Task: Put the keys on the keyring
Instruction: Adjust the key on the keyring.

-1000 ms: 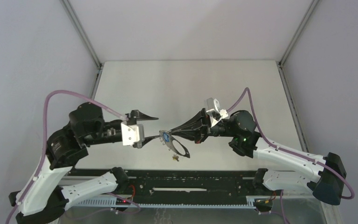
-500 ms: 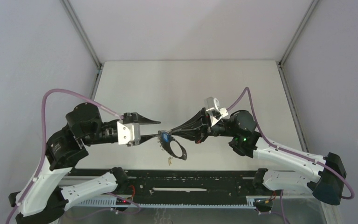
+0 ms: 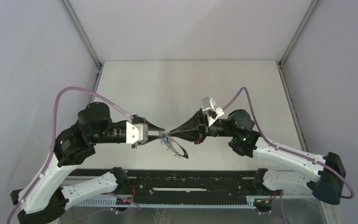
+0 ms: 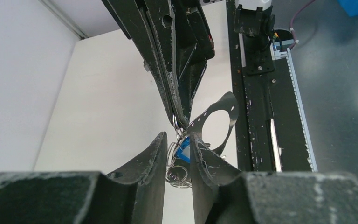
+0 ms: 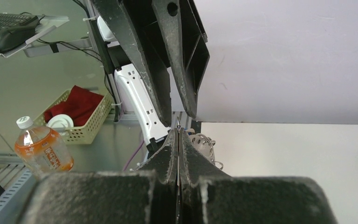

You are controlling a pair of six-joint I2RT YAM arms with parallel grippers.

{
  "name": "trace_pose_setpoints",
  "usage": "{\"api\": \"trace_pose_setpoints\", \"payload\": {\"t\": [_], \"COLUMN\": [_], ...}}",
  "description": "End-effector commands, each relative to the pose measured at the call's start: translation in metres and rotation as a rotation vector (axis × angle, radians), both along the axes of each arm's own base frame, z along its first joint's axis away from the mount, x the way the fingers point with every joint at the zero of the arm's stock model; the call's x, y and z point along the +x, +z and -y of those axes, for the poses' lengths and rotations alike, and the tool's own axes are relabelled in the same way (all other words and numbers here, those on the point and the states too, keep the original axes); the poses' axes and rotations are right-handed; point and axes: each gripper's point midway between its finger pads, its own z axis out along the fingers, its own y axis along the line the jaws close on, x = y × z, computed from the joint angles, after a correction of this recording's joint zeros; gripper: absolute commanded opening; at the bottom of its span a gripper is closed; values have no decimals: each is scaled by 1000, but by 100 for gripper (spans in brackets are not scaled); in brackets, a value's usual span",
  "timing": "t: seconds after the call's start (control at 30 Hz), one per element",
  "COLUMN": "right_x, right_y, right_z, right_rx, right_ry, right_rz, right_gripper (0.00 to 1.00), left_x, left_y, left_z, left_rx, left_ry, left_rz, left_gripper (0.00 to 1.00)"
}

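Note:
The keyring (image 3: 179,148), a thin dark hoop, hangs in the air between the two arms. My right gripper (image 3: 169,134) is shut on its upper edge, next to the cluster of small metal loops (image 4: 181,176). A key with a blue head (image 4: 183,153) hangs among those loops. My left gripper (image 4: 178,141) stands on either side of the blue key and the loops, its jaws a narrow gap apart. The blue head lies against the right-hand finger (image 4: 200,156). In the right wrist view my right gripper (image 5: 178,131) pinches a thin metal edge, with the loops (image 5: 206,144) just beyond.
The white table (image 3: 186,88) lies below both arms, with grey walls on three sides. A black rail (image 3: 191,179) runs along the near edge. Off the table, the right wrist view shows a bottle (image 5: 42,148) and a basket (image 5: 77,116).
My left arm has moved right, bringing its fingers around the blue key, and its jaws have narrowed. The hoop has tilted slightly. A small yellowish piece seen under the hoop earlier still shows.

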Motion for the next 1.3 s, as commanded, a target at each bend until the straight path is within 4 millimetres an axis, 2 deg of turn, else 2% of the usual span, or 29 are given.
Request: {"api": "trace_pose_setpoints", "payload": {"t": [0.0, 0.2, 0.37, 0.63, 0.87, 1.03, 1.27], "right_x": [-3, -4, -3, -3, 1, 3, 8], "right_y": [32, 32, 33, 32, 30, 27, 23], "right_z": [5, 4, 4, 3, 1, -2, -3], "right_rx": [76, 80, 81, 76, 74, 64, 53], "right_ry": [-8, 0, -5, -1, 2, 2, -21], "right_rz": [46, 42, 35, 11, -23, -41, -78], "right_gripper": [0, 0, 0, 0, 0, 0, 0], "left_x": [0, 0, -1, 4, 9, 15, 11], "left_y": [-9, -16, -18, -24, -32, -30, -53], "left_z": [1, -1, -1, -5, -13, -12, -11], "left_rx": [22, 44, 48, 77, 135, 152, 231], "left_ry": [-16, -18, -31, -30, -59, -55, -147], "left_rz": [11, 26, 37, 142, 385, 487, 673], "left_gripper": [28, 17, 1, 0, 0, 0, 0]}}
